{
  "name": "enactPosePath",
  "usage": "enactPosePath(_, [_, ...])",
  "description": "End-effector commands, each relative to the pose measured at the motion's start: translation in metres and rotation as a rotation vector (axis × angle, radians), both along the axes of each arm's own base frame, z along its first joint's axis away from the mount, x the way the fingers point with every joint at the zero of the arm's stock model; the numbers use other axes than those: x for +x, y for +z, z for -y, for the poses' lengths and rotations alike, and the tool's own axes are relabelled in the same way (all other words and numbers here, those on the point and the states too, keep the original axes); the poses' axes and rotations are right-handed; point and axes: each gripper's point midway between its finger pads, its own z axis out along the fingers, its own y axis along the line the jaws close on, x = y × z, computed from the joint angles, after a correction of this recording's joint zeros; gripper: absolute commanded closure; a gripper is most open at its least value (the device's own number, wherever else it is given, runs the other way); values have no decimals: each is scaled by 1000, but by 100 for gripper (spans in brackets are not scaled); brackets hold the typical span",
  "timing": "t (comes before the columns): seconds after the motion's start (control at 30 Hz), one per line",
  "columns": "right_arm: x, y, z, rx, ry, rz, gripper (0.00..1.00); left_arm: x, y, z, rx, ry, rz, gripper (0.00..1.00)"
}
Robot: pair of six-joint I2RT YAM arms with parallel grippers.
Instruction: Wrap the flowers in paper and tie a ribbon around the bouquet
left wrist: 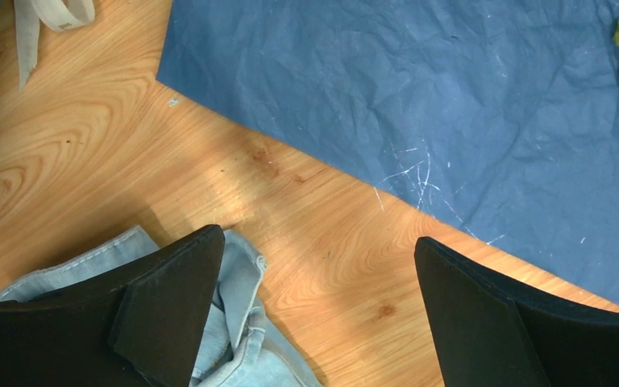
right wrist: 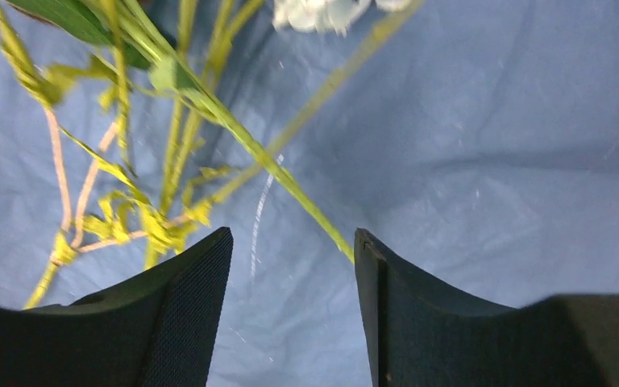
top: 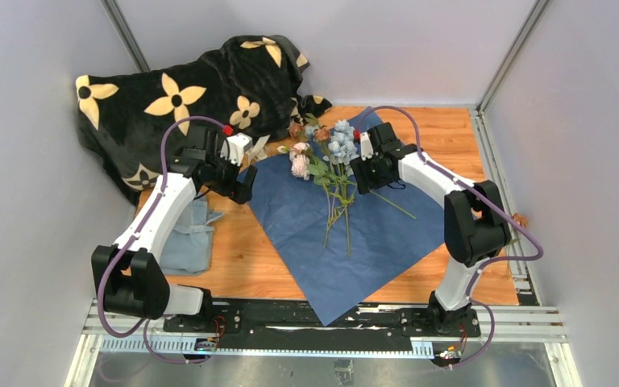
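Note:
The flowers (top: pixel 334 149) lie on the dark-blue paper (top: pixel 379 226), which is spread flat on the wooden table; blooms point to the back, stems (right wrist: pixel 209 113) to the front. My right gripper (top: pixel 363 179) hangs just right of the stems. Its jaws (right wrist: pixel 290 242) are open over the paper with nothing between them, and one green stem runs on under the right finger. My left gripper (top: pixel 240 187) is open over bare wood (left wrist: pixel 318 258) at the paper's left edge (left wrist: pixel 306 81). A beige ribbon (left wrist: pixel 52 12) lies near the paper's far-left corner.
A black blanket with cream flower prints (top: pixel 185 97) is heaped at the back left. A light-blue denim cloth (top: pixel 189 238) lies on the wood under my left arm, partly beneath the left finger (left wrist: pixel 169 306). Grey walls close in on both sides and the back.

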Motion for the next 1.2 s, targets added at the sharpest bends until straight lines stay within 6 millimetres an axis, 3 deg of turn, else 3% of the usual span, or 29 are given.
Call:
enactPosePath(0.0, [-24,-20,36,-173,51,-105,42,2,2,8,-47,-14,-1,3])
enactPosePath(0.13, [-22,-36,36,-176,45,-145,47,8,6,37,-109,-82,-23,11])
enactPosePath(0.2, [-18,-42,34,-172,43,-150,53,11,-1,57,-117,-128,-45,13])
enactPosePath(0.3, [-16,-44,29,-146,29,-161,71,29,-13,81,-96,-142,-50,20])
enactPosePath(0.47, [-22,-29,14,-33,-10,-143,100,61,-37,114,-171,-91,-50,34])
enactPosePath(0.57, [-24,-14,16,8,-92,-94,100,61,-44,143,-220,-131,-34,36])
enactPosePath(0.67, [-30,-4,5,89,-99,-60,100,47,-55,189,-239,-237,-34,33])
enactPosePath(0.8, [-37,-9,-11,145,-85,-95,100,39,-67,232,-247,-316,-58,29])
enactPosePath(0.93, [-44,-16,-15,197,-158,-139,100,33,-88,245,-253,-312,-94,26])
enactPosePath(1.03, [-49,-20,-31,305,-191,-183,100,27,-105,245,-240,-303,-120,25])
enactPosePath(1.17, [-51,-32,-37,348,-253,-234,96,29,-118,237,-186,-291,-107,29])
